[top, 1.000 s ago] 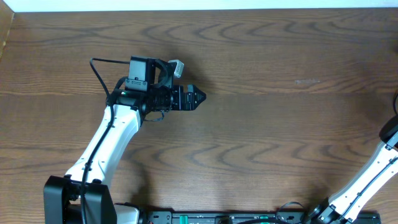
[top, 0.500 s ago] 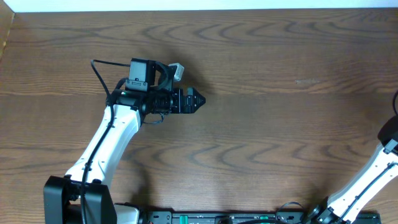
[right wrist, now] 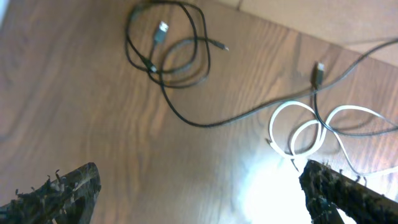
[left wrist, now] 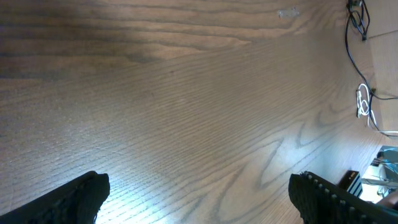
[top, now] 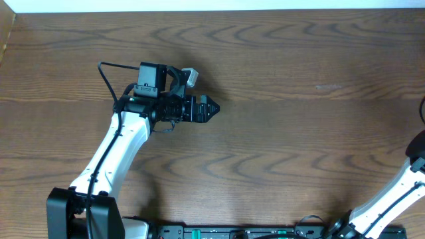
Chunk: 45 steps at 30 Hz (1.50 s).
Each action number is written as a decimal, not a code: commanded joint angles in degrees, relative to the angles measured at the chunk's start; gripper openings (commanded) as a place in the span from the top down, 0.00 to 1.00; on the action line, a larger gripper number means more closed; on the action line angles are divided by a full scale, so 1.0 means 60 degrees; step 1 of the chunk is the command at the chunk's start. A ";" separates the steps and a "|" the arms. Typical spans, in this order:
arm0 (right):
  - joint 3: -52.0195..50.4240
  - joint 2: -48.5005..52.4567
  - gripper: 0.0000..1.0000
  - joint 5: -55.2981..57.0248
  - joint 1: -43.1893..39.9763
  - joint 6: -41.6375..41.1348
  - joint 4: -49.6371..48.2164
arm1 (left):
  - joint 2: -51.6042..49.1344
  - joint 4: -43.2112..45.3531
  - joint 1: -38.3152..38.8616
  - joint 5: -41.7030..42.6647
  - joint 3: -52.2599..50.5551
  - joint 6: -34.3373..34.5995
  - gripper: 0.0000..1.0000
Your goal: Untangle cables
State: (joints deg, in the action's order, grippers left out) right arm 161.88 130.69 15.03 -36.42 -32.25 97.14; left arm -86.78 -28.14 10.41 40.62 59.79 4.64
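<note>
In the right wrist view a black cable (right wrist: 168,56) lies in loose loops at the top, with a small plug end showing. A long black strand runs from it to the right towards a second plug (right wrist: 317,70). A white cable (right wrist: 305,130) lies in two loops at the right and crosses a black strand. My right gripper (right wrist: 199,199) is open and empty above the table, its right finger near the white loops. My left gripper (top: 211,108) (left wrist: 199,202) is open and empty over bare wood. From it the cables (left wrist: 362,102) show small and far off at the right edge.
The wooden table (top: 279,146) fills the views. In the overhead view my left arm shows at the left and my right arm (top: 408,176) at the right edge; its gripper and the cables are out of frame. A pale surface (right wrist: 323,18) borders the table beyond the cables.
My right arm has drawn slightly down and right at the overhead view's edge. My left gripper has barely shifted.
</note>
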 commanded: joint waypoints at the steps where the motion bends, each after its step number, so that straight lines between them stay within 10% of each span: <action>1: -0.0390 -0.0856 0.01 0.0328 0.0346 -0.0113 0.0033 | 0.0149 0.0018 -0.0018 0.0160 0.0022 -0.0131 0.02; 17: -0.2178 -0.3927 0.01 0.0466 0.2765 0.1147 0.0022 | 0.2364 -0.0084 -0.2320 -0.1231 0.0022 -0.0280 0.02; 33: -0.2688 -0.4047 0.01 0.0404 0.6965 0.2532 -0.0441 | 0.4645 -0.1843 -0.2357 -0.3752 0.0022 -0.0273 0.02; 45: -0.6073 -0.4229 0.01 0.1942 0.8761 0.1792 -0.2776 | 0.5424 -0.1920 -0.2357 -0.4328 0.0018 -0.0831 0.02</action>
State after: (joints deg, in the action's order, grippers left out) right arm 131.70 106.83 23.70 14.46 -20.45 82.81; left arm -54.74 -39.31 -3.60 17.43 59.79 1.17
